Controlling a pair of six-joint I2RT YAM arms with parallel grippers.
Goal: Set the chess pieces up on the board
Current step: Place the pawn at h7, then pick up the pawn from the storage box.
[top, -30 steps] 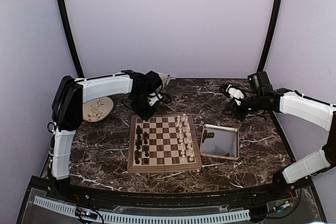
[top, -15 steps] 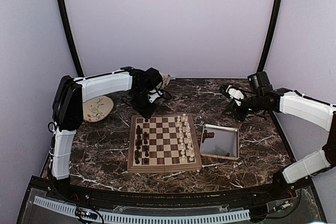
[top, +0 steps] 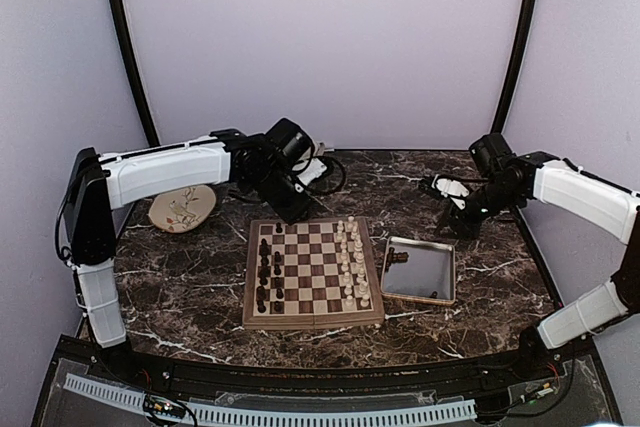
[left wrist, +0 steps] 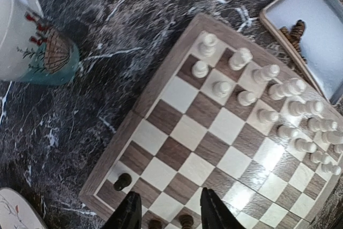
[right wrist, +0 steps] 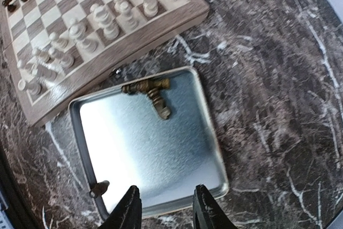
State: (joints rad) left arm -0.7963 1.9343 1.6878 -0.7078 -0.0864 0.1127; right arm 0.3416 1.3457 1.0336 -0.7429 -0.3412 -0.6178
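The chessboard (top: 313, 322) lies mid-table. Several dark chessmen (top: 268, 267) stand along its left side. My left gripper (top: 297, 209) is open and empty above the board's far-left corner. In the left wrist view the left gripper (left wrist: 170, 215) hangs over empty squares beside a dark pawn (left wrist: 122, 181) next to the corner square. My right gripper (top: 462, 222) is open and empty. In the right wrist view the right gripper (right wrist: 165, 213) hovers over the near edge of the metal tray (right wrist: 144, 148). Dark chessmen (right wrist: 155, 95) lie in the tray, and one more (right wrist: 99, 187) at its rim.
Cream-white chessmen (top: 350, 262) fill the board's right side. The metal tray (top: 420, 272) sits right of the board. A mug (left wrist: 37, 46) stands beyond the middle of the board's far edge. A decorated plate (top: 183, 207) lies at the left.
My left gripper has lifted and swung right off the far-left corner, where a dark pawn now stands free. My right gripper has turned and moved nearer the tray.
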